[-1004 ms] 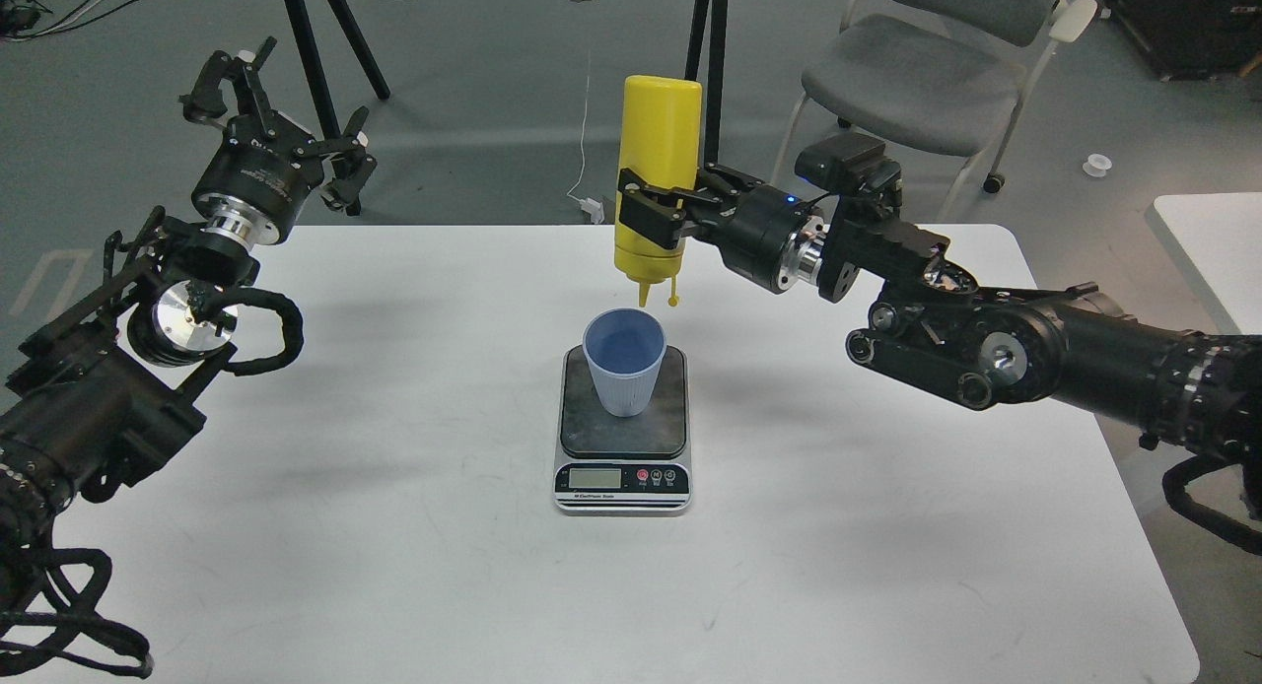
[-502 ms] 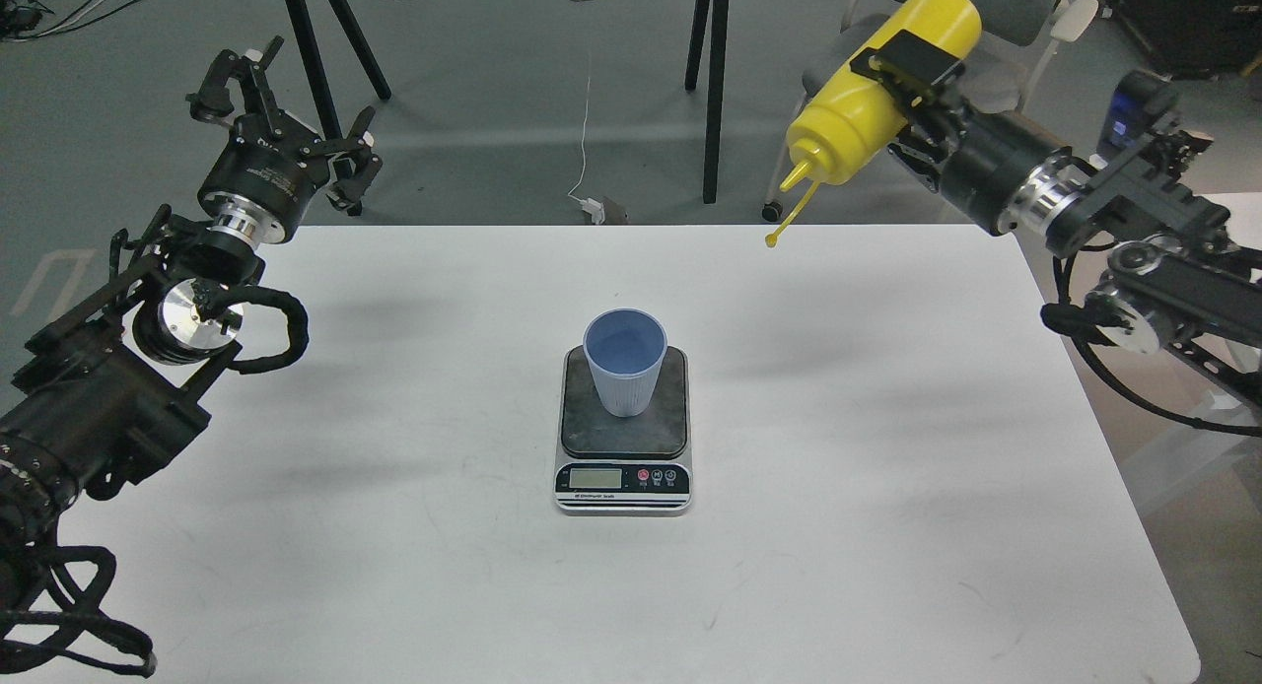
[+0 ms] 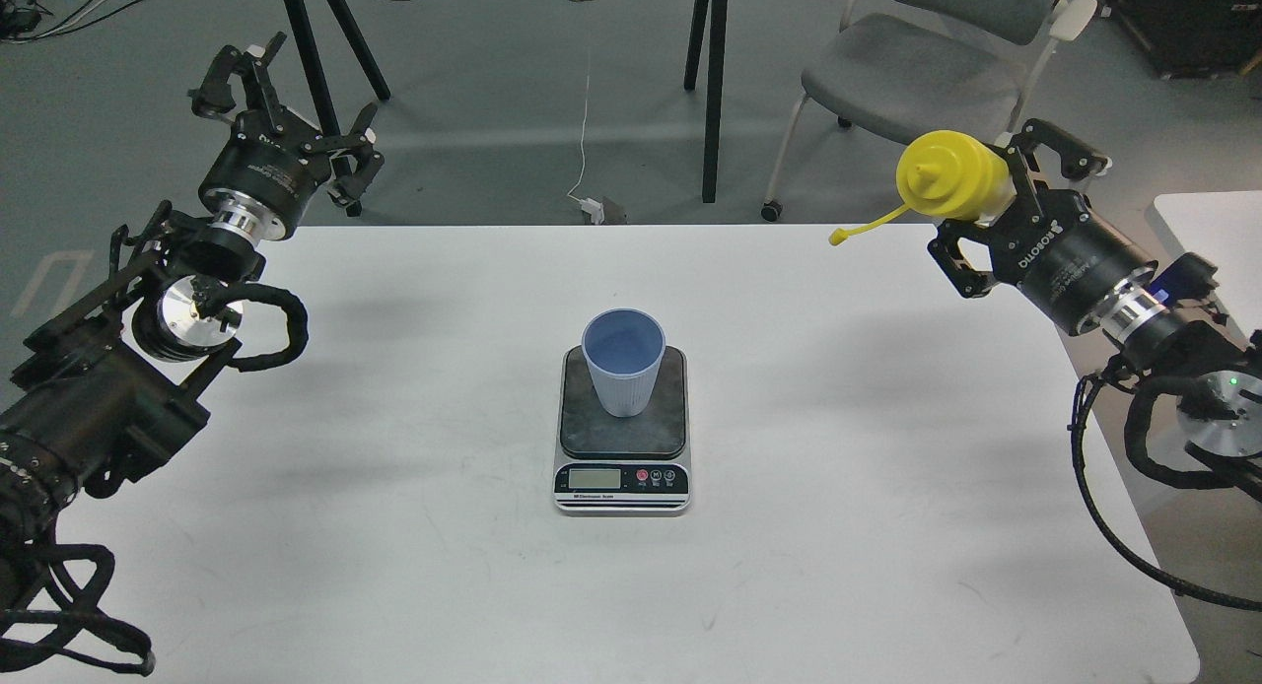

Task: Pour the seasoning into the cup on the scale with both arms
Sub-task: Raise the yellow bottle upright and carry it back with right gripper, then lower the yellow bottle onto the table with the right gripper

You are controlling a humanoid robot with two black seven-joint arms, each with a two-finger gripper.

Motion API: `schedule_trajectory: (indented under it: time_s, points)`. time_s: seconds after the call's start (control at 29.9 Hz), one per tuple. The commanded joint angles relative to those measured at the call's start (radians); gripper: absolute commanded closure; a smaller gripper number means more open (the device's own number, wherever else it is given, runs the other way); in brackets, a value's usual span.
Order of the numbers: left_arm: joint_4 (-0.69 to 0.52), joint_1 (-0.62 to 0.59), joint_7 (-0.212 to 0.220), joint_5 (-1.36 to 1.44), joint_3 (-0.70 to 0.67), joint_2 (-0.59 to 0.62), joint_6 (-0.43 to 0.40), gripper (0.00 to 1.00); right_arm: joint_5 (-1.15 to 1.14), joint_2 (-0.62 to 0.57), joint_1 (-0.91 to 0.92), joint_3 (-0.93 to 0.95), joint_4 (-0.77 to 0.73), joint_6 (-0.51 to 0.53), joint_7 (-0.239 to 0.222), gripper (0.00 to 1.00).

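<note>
The right end effector (image 3: 986, 206) clamped the yellow bottle (image 3: 948, 174) off the worktop's (image 3: 838, 526) right edge, cap dangling (uncapped, it risked dripping), well apart from the cup (image 3: 623, 361) on the scale (image 3: 623, 438); the left end effector (image 3: 281, 98) hung open, empty.

Two black arms, one entering from each side. Two tools: left tool (image 3: 286, 102) and right tool (image 3: 1006, 196). One yellow squeeze bottle (image 3: 948, 175), with one nozzle tip and one tethered cap (image 3: 838, 237). One light blue cup (image 3: 623, 361). One scale (image 3: 623, 438), with one dark weighing plate, one LCD display (image 3: 595, 478) and three small round buttons (image 3: 656, 476). One white desk (image 3: 394, 526) carrying the scale; edge of one second white surface (image 3: 1198, 240) at far right. One grey chair (image 3: 912, 73) on the floor beyond the desk. One small white object (image 3: 592, 207) at the end of one white cable on the floor.
</note>
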Motion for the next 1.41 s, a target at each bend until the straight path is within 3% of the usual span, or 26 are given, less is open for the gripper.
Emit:
schedule_trajectory:
  time_s: [0.0,0.57,1.14,1.27,1.37]
  points:
    - [0.001,0.006,0.0,-0.004,-0.004,0.001,-0.009,0.01,0.098,0.025,-0.113,0.038,-0.018,0.062,0.011,0.51]
    - [0.006,0.046,-0.005,-0.01,-0.012,-0.042,-0.009,0.01,0.204,0.37,-0.365,0.203,-0.182,0.062,0.009,0.5]
    - [0.006,0.062,-0.006,-0.006,-0.009,-0.047,0.0,0.01,0.199,0.413,-0.389,0.19,-0.289,0.062,-0.002,0.47]
    - [0.005,0.061,-0.006,-0.004,-0.006,-0.042,0.001,0.01,0.198,0.416,-0.389,0.187,-0.289,0.062,0.0,0.44]
    - [0.005,0.061,-0.006,-0.004,-0.006,-0.042,0.001,0.01,0.196,0.415,-0.389,0.187,-0.288,0.062,0.0,0.37]
